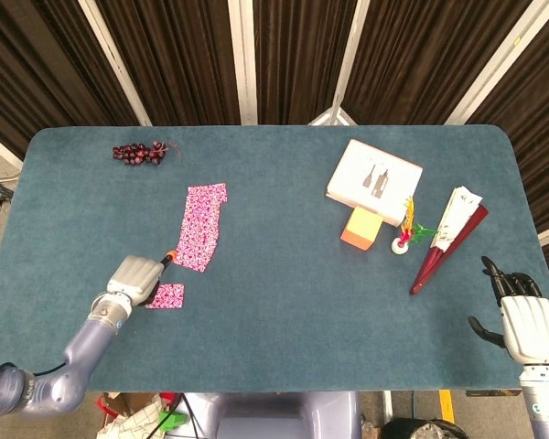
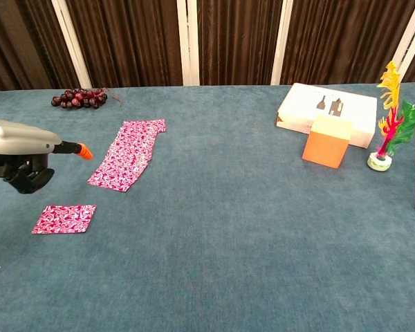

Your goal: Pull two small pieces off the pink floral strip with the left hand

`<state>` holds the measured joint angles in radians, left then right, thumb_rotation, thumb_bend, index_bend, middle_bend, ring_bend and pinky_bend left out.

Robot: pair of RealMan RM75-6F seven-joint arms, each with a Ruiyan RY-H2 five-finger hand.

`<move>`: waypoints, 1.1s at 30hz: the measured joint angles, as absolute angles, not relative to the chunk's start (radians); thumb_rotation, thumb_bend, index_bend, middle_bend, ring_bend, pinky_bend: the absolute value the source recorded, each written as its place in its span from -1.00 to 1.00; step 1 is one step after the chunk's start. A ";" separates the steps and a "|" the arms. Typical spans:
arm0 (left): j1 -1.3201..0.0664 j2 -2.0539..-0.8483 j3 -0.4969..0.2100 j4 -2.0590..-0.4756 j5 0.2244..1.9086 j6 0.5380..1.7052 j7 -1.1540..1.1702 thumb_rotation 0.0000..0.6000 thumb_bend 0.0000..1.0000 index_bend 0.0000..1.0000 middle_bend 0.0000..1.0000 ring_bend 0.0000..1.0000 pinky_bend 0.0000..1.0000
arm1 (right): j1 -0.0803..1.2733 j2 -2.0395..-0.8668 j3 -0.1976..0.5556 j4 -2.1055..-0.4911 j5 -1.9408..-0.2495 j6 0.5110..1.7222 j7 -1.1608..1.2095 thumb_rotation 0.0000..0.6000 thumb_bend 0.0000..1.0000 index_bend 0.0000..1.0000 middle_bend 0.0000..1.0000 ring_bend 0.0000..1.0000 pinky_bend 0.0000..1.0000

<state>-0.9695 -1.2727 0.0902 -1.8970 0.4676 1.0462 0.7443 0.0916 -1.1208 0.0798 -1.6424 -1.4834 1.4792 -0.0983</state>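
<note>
The left robot hand (image 2: 17, 155) is hovering above the counter (image 1: 284, 274), holding nothing, one orange-tipped finger (image 2: 81, 150) pointing at the near end of the pink floral strip (image 1: 201, 227), the others curling under. A small torn piece (image 2: 63, 218) is lying flat just below it. The right robot hand (image 1: 522, 315) is hovering open near the counter's edge.

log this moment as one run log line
left hand: empty, raised near pink strip | torn piece: one, on table | right hand: open, idle | second piece: not yet pulled
</note>
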 measured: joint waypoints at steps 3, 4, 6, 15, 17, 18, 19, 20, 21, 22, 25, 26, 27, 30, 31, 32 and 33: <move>-0.988 -1.300 0.077 -1.869 0.417 1.043 0.769 1.00 0.94 -0.96 0.71 0.50 0.44 | 0.092 -1.118 0.080 -1.644 -1.479 1.476 -0.090 1.00 -0.54 -1.00 -0.47 -0.44 -0.61; -0.996 -1.311 0.072 -1.861 0.394 1.041 0.781 1.00 0.94 -0.96 0.71 0.50 0.44 | 0.091 -1.117 0.081 -1.644 -1.478 1.476 -0.089 1.00 -0.54 -1.00 -0.47 -0.44 -0.61; -1.009 -1.329 0.064 -1.849 0.359 1.039 0.798 1.00 0.94 -0.96 0.71 0.50 0.44 | 0.091 -1.115 0.081 -1.645 -1.479 1.478 -0.085 1.00 -0.54 -1.00 -0.47 -0.44 -0.61; -1.059 -1.403 0.041 -1.803 0.252 1.037 0.867 1.00 0.94 -0.96 0.71 0.50 0.44 | 0.090 -1.112 0.080 -1.644 -1.482 1.479 -0.079 1.00 -0.54 -1.00 -0.47 -0.44 -0.61; -1.065 -1.413 0.041 -1.796 0.238 1.039 0.879 1.00 0.94 -0.96 0.71 0.50 0.44 | 0.090 -1.112 0.080 -1.643 -1.482 1.477 -0.077 1.00 -0.54 -1.00 -0.47 -0.44 -0.61; -1.067 -1.416 0.041 -1.794 0.233 1.040 0.883 1.00 0.94 -0.96 0.71 0.50 0.44 | 0.091 -1.113 0.080 -1.643 -1.481 1.476 -0.077 1.00 -0.54 -1.00 -0.47 -0.44 -0.61; -1.070 -1.421 0.041 -1.791 0.226 1.041 0.886 1.00 0.94 -0.96 0.71 0.50 0.44 | 0.091 -1.113 0.081 -1.643 -1.481 1.476 -0.076 1.00 -0.54 -1.00 -0.47 -0.44 -0.61; -1.071 -1.425 0.041 -1.788 0.220 1.042 0.889 1.00 0.94 -0.96 0.71 0.50 0.44 | 0.091 -1.113 0.081 -1.643 -1.481 1.476 -0.076 1.00 -0.54 -1.00 -0.47 -0.44 -0.61; -1.072 -1.427 0.041 -1.786 0.214 1.042 0.892 1.00 0.94 -0.96 0.71 0.50 0.44 | 0.091 -1.113 0.080 -1.643 -1.481 1.475 -0.075 1.00 -0.54 -1.00 -0.47 -0.44 -0.61; -1.074 -1.430 0.042 -1.784 0.205 1.043 0.898 1.00 0.94 -0.96 0.71 0.50 0.44 | 0.091 -1.113 0.080 -1.643 -1.482 1.475 -0.073 1.00 -0.54 -1.00 -0.47 -0.44 -0.61; -1.080 -1.437 0.044 -1.777 0.180 1.046 0.911 1.00 0.94 -0.97 0.71 0.50 0.44 | 0.092 -1.112 0.080 -1.642 -1.483 1.474 -0.072 1.00 -0.54 -1.00 -0.47 -0.44 -0.61; -1.081 -1.438 0.044 -1.776 0.173 1.046 0.914 1.00 0.94 -0.97 0.71 0.50 0.44 | 0.092 -1.112 0.080 -1.642 -1.483 1.474 -0.072 1.00 -0.54 -1.00 -0.47 -0.44 -0.61; -1.083 -1.439 0.044 -1.773 0.167 1.046 0.917 1.00 0.94 -0.97 0.71 0.50 0.44 | 0.092 -1.113 0.080 -1.642 -1.483 1.474 -0.071 1.00 -0.54 -1.00 -0.47 -0.44 -0.61; -1.085 -1.444 0.046 -1.765 0.159 1.047 0.924 1.00 0.94 -0.97 0.71 0.50 0.44 | 0.092 -1.113 0.079 -1.643 -1.484 1.474 -0.071 1.00 -0.54 -1.00 -0.47 -0.44 -0.61; -1.085 -1.446 0.047 -1.762 0.157 1.047 0.925 1.00 0.94 -0.97 0.71 0.50 0.44 | 0.092 -1.112 0.079 -1.643 -1.484 1.473 -0.070 1.00 -0.54 -1.00 -0.47 -0.44 -0.61; -1.085 -1.447 0.048 -1.759 0.154 1.046 0.927 1.00 0.94 -0.97 0.71 0.50 0.44 | 0.092 -1.111 0.079 -1.644 -1.485 1.473 -0.067 1.00 -0.54 -1.00 -0.47 -0.44 -0.61; -1.085 -1.449 0.050 -1.756 0.150 1.044 0.929 1.00 0.94 -0.97 0.71 0.50 0.44 | 0.092 -1.111 0.078 -1.644 -1.485 1.473 -0.066 1.00 -0.54 -1.00 -0.47 -0.44 -0.61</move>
